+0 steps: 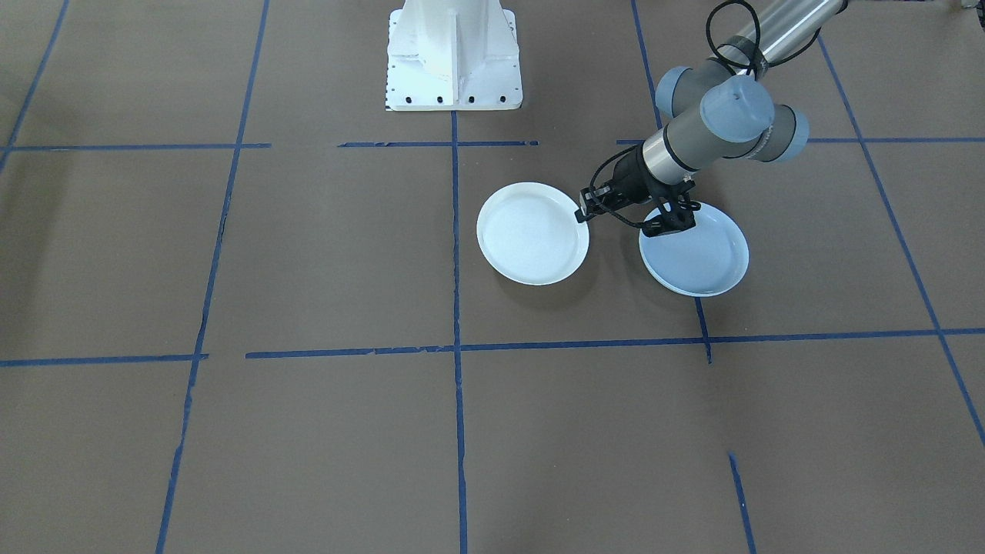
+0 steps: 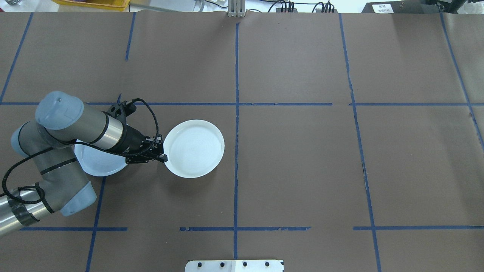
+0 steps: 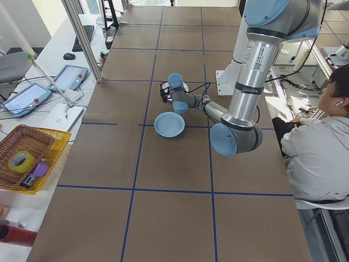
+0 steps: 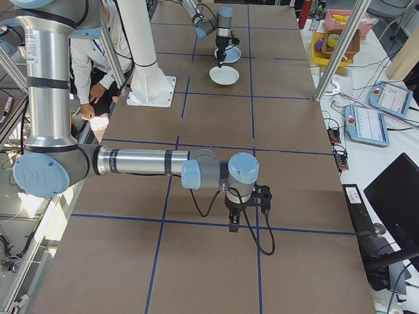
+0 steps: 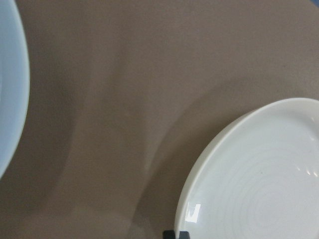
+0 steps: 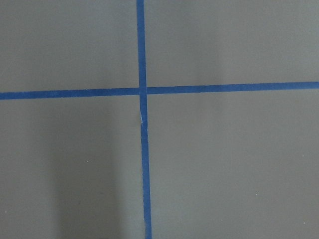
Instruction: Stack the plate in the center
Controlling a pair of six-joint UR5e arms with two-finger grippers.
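Worktop (image 2: 295, 170): covered in brown paper and divided into rectangles by blue tape lines (image 2: 236, 68).

Blue-grey plate (image 1: 696, 258): round, shallow, with a smooth plain face. It lies flat on the worktop on the robot's left side, across one tape line. In the overhead view the left arm's wrist hides its far part. Nothing is stacked on it.

Ringed plate (image 2: 194, 148): white, the same size, with faint concentric rings on its face. It sits just right of the blue-grey plate in the overhead view, with a strip of bare paper between the two. It is left of the centre tape line. The wide shadow offset under it in the left wrist view suggests it is raised off the paper.

Left claw (image 2: 163, 156): reaches out sideways over the blue-grey plate to the left edge of the ringed plate. The fingers are clamped on that plate's rim. The left wrist view shows two dark fingertips (image 5: 177, 234) at the rim.

Right claw (image 4: 233, 222): points down above the worktop at the robot's far right, well apart from both plates. It shows only in the exterior right view, so I cannot tell whether its fingers are apart or together. The right wrist view shows only a crossing of tape lines.

Robot base (image 1: 454, 58): white pedestal bolted at the robot's edge of the worktop, on the centre line.

Person (image 3: 322, 147): seated beside the worktop behind the robot, in a light top.
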